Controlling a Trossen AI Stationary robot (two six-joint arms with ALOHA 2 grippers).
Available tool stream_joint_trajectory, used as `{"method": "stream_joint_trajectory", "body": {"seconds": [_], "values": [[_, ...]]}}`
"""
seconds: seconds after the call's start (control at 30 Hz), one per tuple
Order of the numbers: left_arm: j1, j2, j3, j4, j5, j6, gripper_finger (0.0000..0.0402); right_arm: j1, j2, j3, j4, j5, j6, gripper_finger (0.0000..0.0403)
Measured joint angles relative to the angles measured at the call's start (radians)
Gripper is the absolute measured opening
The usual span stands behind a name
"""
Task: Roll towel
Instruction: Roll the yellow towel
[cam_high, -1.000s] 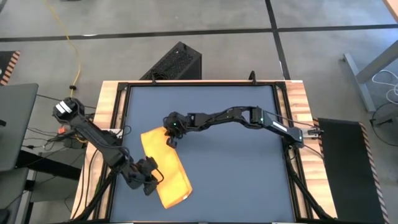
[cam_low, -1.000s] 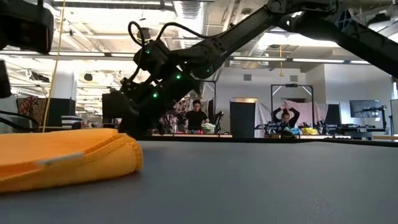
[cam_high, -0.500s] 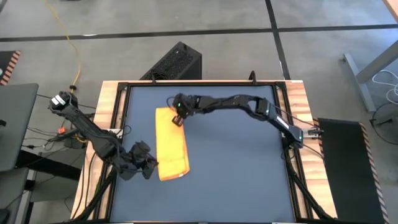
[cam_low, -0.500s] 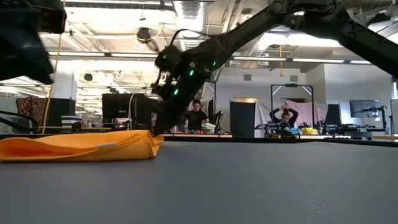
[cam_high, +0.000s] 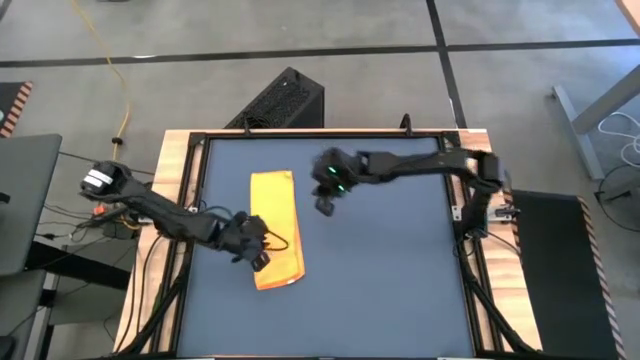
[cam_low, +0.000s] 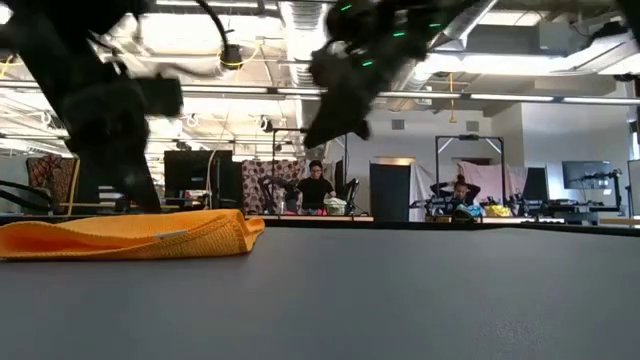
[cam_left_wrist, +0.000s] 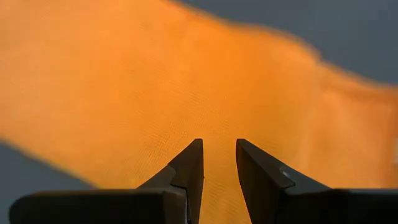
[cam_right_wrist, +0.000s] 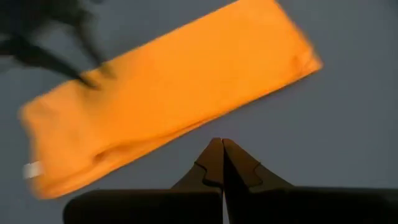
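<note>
towel (cam_high: 275, 228): I see it as a narrow folded strip, flat on the table (cam_high: 400, 280); long axis runs 12 to 6 o'clock in high view, left of table centre; near end slightly wider, tilted toward 5 o'clock; low view shows it lying low at 9 o'clock, folded edge (cam_low: 245, 232) rounded
left gripper (cam_high: 256, 247): over the towel's near half, at its left edge; arm comes in from 9 o'clock; fingers (cam_left_wrist: 189, 169) set a bit apart w/ a narrow gap, orange cloth showing between them; nothing pinched as far as I can tell; can't say if tips touch the cloth
right gripper (cam_high: 326, 196): off the towel, just to its 3 o'clock side near the far end, over bare table; arm reaches in from the 3 o'clock edge; fingers (cam_right_wrist: 211, 163) pressed together, holding nothing; raised above the table in low view
wrist views: right one shows the whole strip lying diagonal w/ a small white tag (cam_right_wrist: 31, 169) at one end; left one is filled w/ orange cloth
room: ppl (cam_low: 316, 188) standing far back in low view; black box (cam_high: 282, 100) on floor at 12 o'clock beyond the table
</note>
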Motion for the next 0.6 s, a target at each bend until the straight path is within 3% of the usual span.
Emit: {"method": "stream_joint_trajectory", "body": {"seconds": [0.17, 0.33, 0.47, 0.6], "values": [[0.114, 0.093, -0.04, 0.144, 0.099, 0.14, 0.0084, 0.132, -0.181, -0.303, 0.231, 0.062, 0.11, 0.0017], [0.192, 0.138, -0.037, 0.163, 0.149, 0.239, 0.0084, 0.283, -0.26, -0.447, 0.388, 0.187, 0.193, 0.0017], [0.258, 0.141, -0.038, 0.201, 0.171, 0.306, 0.0084, 0.396, -0.213, -0.476, 0.552, 0.192, 0.095, 0.0017], [0.319, 0.141, -0.038, 0.245, 0.244, 0.342, 0.0084, 0.442, -0.059, -0.46, 0.663, 0.206, 0.12, 0.0017]]}}
